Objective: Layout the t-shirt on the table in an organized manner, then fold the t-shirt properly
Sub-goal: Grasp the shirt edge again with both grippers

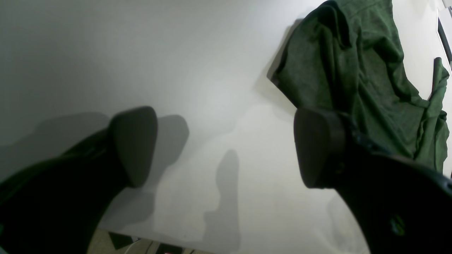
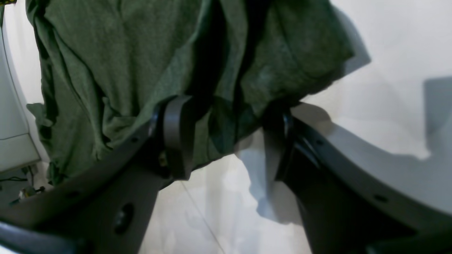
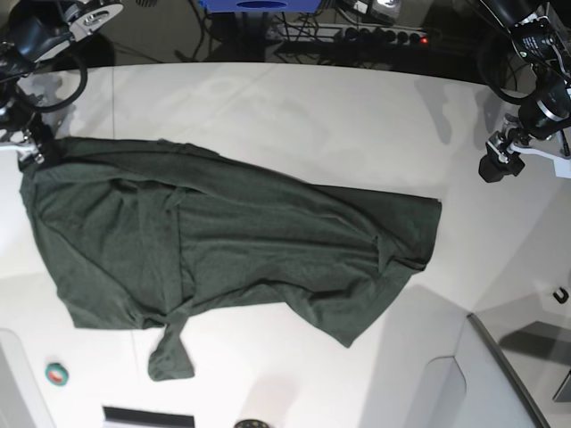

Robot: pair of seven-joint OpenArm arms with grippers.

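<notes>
The desk (image 3: pixel 294 107), white and very large, fills nearly the whole base view. The t-shirt (image 3: pixel 223 241) lies on it from the left edge of the frame to right of centre, spread but not tidy: a fold runs along the upper side, the right end is bunched, and one sleeve points down at the lower left. I judge that the laying-out step is in hand and folding has not begun. The next move calls for pulling the cloth taut and smoothing the bunched right end, so a second hold on the far side would be needed.

The right pincer (image 2: pixel 226 141) is at the far left of the base view, at the upper left corner of the shirt. In its wrist view both fingers are at the hem and cloth lies between them, but they are still part open and do not yet grip the t-shirt, and the contact itself is in shadow.

The left pincer (image 1: pixel 226 148) hangs at the right edge of the base view, well apart from the shirt. Its fingers stand wide with only bare desk between them, holding nothing.
</notes>
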